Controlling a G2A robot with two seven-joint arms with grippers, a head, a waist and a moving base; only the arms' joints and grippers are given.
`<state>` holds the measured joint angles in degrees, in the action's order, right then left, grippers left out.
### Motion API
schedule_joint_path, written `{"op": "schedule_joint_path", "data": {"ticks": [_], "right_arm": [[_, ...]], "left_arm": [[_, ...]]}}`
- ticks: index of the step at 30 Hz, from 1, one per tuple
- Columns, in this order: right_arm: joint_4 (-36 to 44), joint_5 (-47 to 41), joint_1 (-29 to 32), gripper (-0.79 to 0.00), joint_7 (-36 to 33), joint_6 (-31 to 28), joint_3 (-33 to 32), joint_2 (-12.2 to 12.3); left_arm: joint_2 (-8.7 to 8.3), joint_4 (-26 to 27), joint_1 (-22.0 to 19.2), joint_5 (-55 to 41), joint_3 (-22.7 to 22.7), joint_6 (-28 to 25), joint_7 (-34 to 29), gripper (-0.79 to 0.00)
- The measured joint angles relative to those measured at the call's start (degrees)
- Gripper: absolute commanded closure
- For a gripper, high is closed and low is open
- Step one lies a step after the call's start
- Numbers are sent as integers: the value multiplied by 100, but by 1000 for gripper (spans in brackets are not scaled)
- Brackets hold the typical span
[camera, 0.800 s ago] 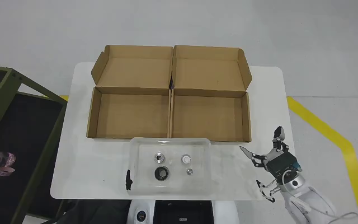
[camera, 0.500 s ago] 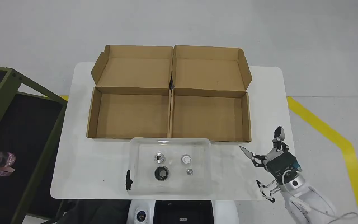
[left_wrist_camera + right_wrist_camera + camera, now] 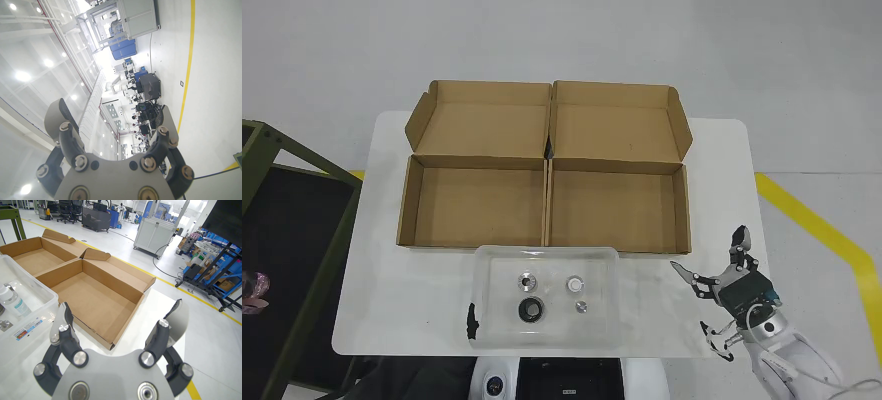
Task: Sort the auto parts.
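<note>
Here's the right tool (image 3: 720,300), fingers spread wide apart and gripping nothing, hovering over the near right corner of the white table (image 3: 722,170), just beside the clear plastic tub (image 3: 482,262). The left tool (image 3: 111,109) is spread apart too, nothing between its fingers, aimed off at the room rather than the table.

All four parts sit in that tub, each apart from the others. There's a small clear bottle with a white cap (image 3: 575,284) standing upright, a black rubber-looking ring (image 3: 532,309), a round silver metal piece (image 3: 527,280) and a smaller silver metal stud (image 3: 581,306).

Beyond the tub, two open brown cardboard boxes, left (image 3: 474,205) and right (image 3: 617,210), lie side by side. With every part in the tub, sorting looks unstarted.

Handling, as I judge it: the bottle should be light, smooth and easy to tip, so pinch it around the body below the cap. The metal pieces look dense, hard and slick; grip squarely across their sides. The ring likely flexes, so take it across the rim.
</note>
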<state>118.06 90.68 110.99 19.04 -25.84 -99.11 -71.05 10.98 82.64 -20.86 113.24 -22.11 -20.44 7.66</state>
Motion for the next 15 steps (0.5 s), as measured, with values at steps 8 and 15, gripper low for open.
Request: {"op": "schedule_joint_path", "data": {"ticks": [8, 15], "right_arm": [[229, -7, -447, -785, -804, -870, 329, 69], [450, -205, -1012, -785, -1677, -1740, 749, 131]], "left_arm": [[0, 0, 0, 0, 0, 0, 0, -785], [0, 0, 0, 0, 0, 0, 0, -785]]}}
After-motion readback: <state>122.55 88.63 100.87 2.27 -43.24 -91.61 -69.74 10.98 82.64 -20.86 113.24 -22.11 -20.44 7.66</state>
